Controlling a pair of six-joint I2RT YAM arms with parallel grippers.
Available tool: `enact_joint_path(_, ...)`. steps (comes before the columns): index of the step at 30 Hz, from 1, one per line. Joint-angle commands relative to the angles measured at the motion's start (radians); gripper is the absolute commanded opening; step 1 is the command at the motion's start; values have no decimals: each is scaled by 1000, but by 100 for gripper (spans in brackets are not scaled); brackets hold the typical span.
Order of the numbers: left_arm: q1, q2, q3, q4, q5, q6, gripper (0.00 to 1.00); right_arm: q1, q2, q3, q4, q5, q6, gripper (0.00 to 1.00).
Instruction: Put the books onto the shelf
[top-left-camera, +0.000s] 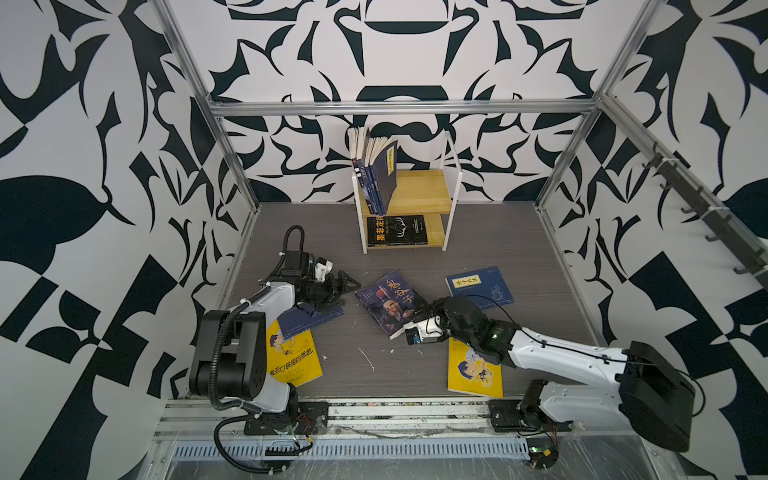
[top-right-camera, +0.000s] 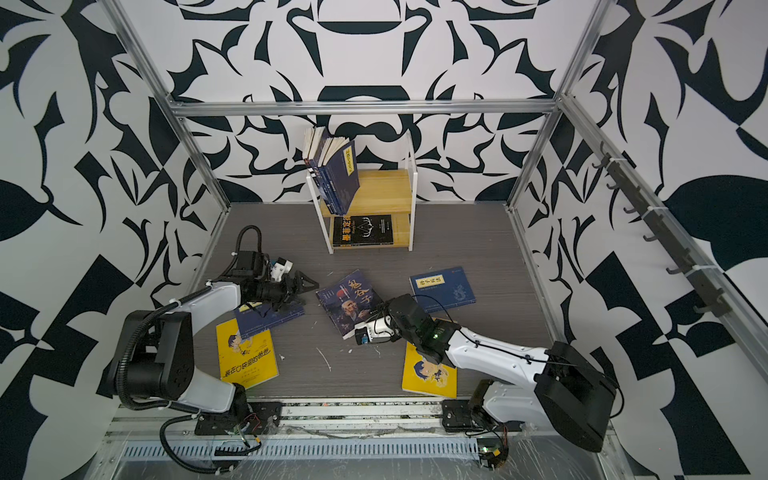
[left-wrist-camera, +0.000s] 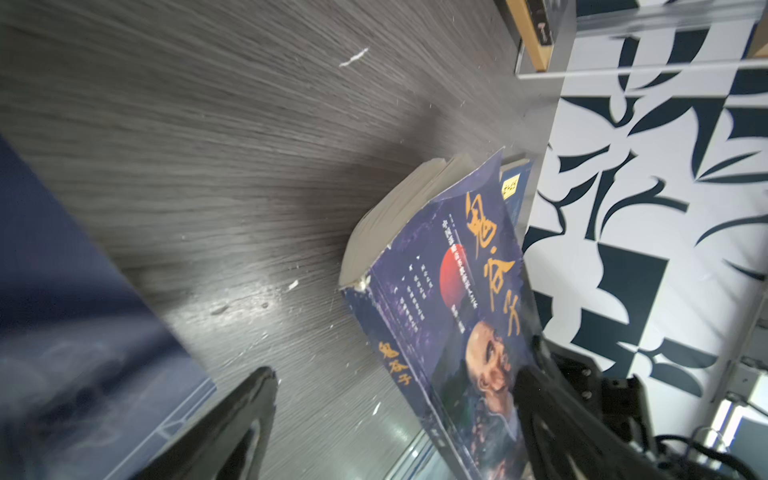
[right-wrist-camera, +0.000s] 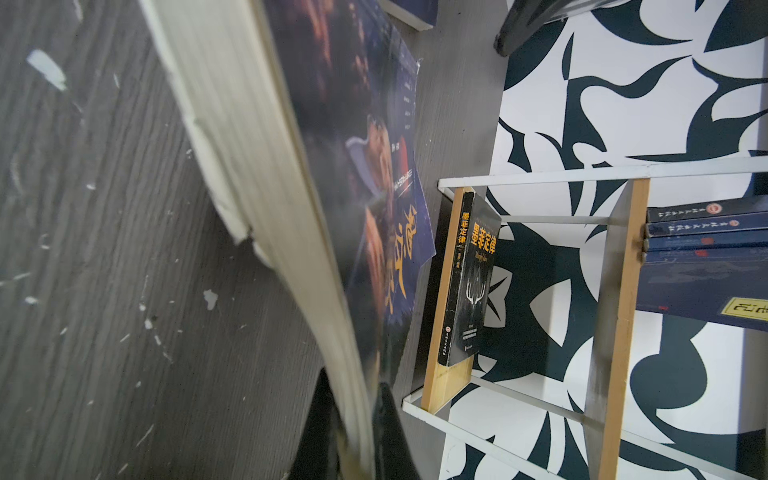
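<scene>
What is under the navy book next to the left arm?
A yellow book: the navy book covers its upper corner and otherwise rests on the table. The covered corner cannot be seen, and the left arm hides part of the navy book.

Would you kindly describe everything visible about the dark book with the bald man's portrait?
The portrait book is a thick paperback: dark navy cover, gold title characters, a red disc, a bald man's face. Its page block looks cream, with frayed corners. It is held askew and face up over the grey table, one edge clamped between the right gripper's fingers.
</scene>
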Motion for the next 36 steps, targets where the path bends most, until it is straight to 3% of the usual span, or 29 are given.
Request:
enact_joint_path(1,-6,16,0,75,7,-72,90,-3,10,63,156,5,63,0)
enact_joint_path(12,-25,183,107,95,-68,-131,70,-2,100,79,228,-10,83,0)
enact_joint_path(18,-26,287,162,144,-32,-228,56,-2,123,88,233,-30,92,0)
enact_joint_path(29,-25,244,151,161,-34,-272,4,11,164,121,210,-49,126,0)
enact_joint_path(30,-21,228,149,156,-41,-271,2,11,165,127,189,-54,140,5)
enact_joint_path(33,10,165,162,113,-60,-258,0,19,151,171,48,-86,213,45)
enact_joint_path(36,56,96,188,50,-103,-226,0,28,126,249,-140,-139,313,78)
